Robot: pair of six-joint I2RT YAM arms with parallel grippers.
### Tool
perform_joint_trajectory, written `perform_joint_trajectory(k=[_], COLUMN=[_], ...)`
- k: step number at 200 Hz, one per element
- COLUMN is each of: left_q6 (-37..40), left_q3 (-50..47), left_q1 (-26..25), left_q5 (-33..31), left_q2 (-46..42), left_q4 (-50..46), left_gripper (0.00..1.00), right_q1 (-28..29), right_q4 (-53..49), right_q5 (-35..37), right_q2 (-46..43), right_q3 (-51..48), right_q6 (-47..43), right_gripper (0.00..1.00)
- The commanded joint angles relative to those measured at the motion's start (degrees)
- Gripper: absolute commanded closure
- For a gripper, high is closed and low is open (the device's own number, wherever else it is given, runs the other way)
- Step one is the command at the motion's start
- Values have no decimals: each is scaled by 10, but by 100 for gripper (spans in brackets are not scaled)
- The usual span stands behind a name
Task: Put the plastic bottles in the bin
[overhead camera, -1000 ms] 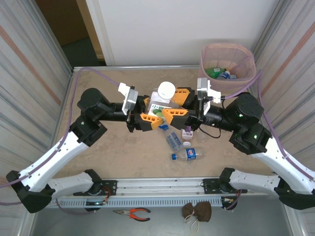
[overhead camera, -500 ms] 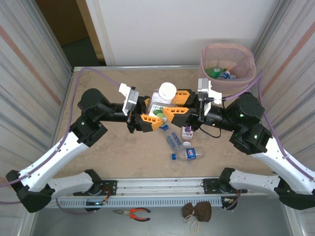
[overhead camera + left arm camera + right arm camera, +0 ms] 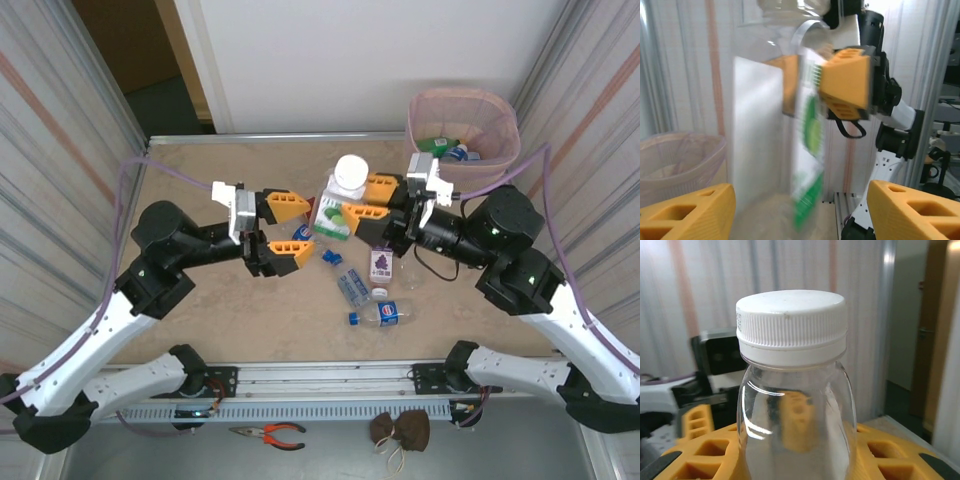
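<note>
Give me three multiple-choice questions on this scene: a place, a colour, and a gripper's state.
1. Where does the tall pale pink mesh bin stand?
A. far right corner of the table
B. near left corner
C. between the arm bases

2. What colour is the cap of the large clear plastic bottle in the right gripper?
A. red
B. white
C. green

3. How is the left gripper?
A. shut on a bottle
B. open, holding nothing
C. shut on a cap

Answers: 1 A, it stands top right in the overhead view; 2 B, the right wrist view shows it white; 3 B, its orange fingers stand wide apart.
</note>
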Motion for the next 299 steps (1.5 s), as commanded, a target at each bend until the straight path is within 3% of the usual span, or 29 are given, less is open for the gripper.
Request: perform_joint_trajectory(k=[1,21,64,89,134,142,172,200,231,299], left_q6=[25,29,35,38,37,38,32,27,24,8], left_q3=[-15,-24,-26,-25,-26,-27,-32,-32,-36,-49], left_q1=[0,0,1,1,1,0,1,1,1,1], left_q5=[-55,-71,-84,-86,-91,-91,-88,-85,-85,-84], left_q2=[-35,-54,-66,-65,-66,-64,-59,-54,-55,-54], left_q4=[-28,-38,-55,-61,-65,-64,-53,-48,-47,-28], left_gripper=[29,28,27,27,27,27,27,27,27,27], right_q1=[-55,-126,-325,-444,-560,-571,-585,-585,-572,-537], right_q4=[-43,-65,-107,-108,-97,-87,-57,-14,-105,-208], right_q5=[68,77,29,-16,-19,-9,39,75,145,174], right_q2=[-7,-2,45,99,206,223,280,322,398,536], right_q3=[26,32,60,83,129,130,123,110,184,332], right_q6=[-15,-7,-8,44,141,178,335,480,625,743], right_gripper=[70,71,73,74,76,73,86,86,89,84])
